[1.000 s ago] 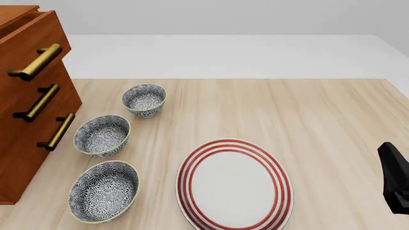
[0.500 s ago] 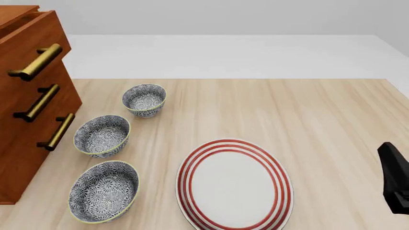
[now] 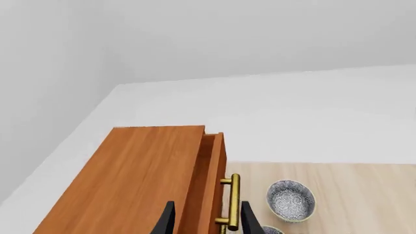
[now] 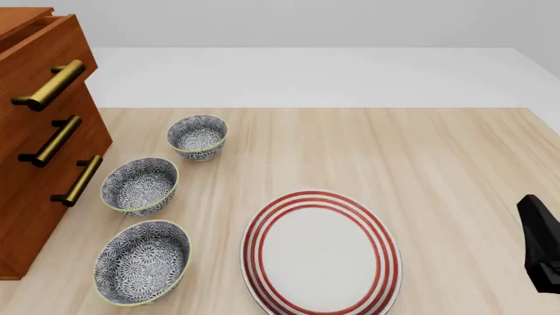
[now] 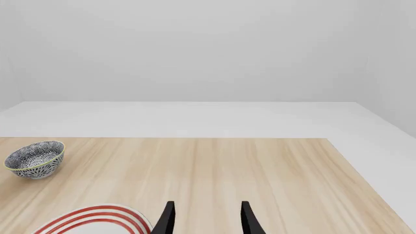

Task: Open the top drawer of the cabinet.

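The cabinet [image 4: 31, 164] stands at the table's left edge with three stacked drawers. The top drawer [image 4: 44, 49] sticks out a little from the cabinet's top, and its brass handle [image 4: 51, 84] is free. In the left wrist view the cabinet top [image 3: 136, 180] lies below the camera, with a gap behind the drawer front [image 3: 211, 180]. My left gripper [image 3: 206, 222] is open above the drawer front, one fingertip [image 3: 247, 219] beside the handle [image 3: 232, 202], holding nothing. It is out of the front view. My right gripper [image 5: 206, 220] is open and empty over the table's right side.
Three patterned bowls [image 4: 198, 136] [image 4: 140, 185] [image 4: 143, 261] sit in a line in front of the cabinet. A red-ringed plate [image 4: 320, 252] lies at the front middle. Part of the right arm [image 4: 541, 243] shows at the right edge.
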### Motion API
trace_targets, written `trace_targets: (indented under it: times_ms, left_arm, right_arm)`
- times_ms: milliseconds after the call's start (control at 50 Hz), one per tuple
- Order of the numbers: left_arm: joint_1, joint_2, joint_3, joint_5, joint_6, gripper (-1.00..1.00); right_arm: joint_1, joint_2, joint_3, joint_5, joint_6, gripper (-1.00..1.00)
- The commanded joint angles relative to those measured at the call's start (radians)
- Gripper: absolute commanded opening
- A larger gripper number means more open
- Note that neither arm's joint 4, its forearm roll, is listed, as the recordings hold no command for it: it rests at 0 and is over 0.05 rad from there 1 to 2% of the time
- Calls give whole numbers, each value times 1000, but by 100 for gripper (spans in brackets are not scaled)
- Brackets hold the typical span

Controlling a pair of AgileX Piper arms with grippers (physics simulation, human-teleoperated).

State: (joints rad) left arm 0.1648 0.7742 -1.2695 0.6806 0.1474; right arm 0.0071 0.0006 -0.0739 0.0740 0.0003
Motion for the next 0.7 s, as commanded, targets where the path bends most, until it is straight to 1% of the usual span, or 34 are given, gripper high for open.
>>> trace_targets:
  times_ms: [20, 120, 140, 160, 300, 360, 420, 480, 520, 660, 680, 700]
  left_arm:
    - [29, 47, 33, -3, -48, 100]
    - [25, 61, 41, -1, -57, 100]
    - [28, 65, 46, -5, -60, 100]
    - [36, 69, 52, -14, -45, 100]
    - [52, 98, 70, -37, -61, 100]
    - [62, 112, 64, -49, -63, 100]
    - [50, 119, 60, -47, -68, 100]
    - [57, 131, 62, -56, -65, 100]
    - [51, 141, 81, -65, -68, 100]
    - [39, 163, 96, -76, -66, 100]
    - [31, 166, 93, -73, -67, 100]
    - [42, 179, 84, -76, -69, 100]
  right_arm:
    - [0, 0, 0, 0, 0, 100]
    - [0, 0, 0, 0, 0, 100]
    - [0, 0, 0, 0, 0, 100]
    - [0, 0, 0, 0, 0, 100]
    - [0, 0, 0, 0, 0, 100]
    - [0, 0, 0, 0, 0, 100]
    - [0, 0, 0, 0, 0, 100]
    - [0, 0, 0, 0, 0, 100]
    - [0, 0, 0, 0, 0, 100]
    - [0, 0, 0, 0, 0, 100]
    - [0, 0, 0, 0, 0, 100]
    - [0, 0, 0, 0, 0, 100]
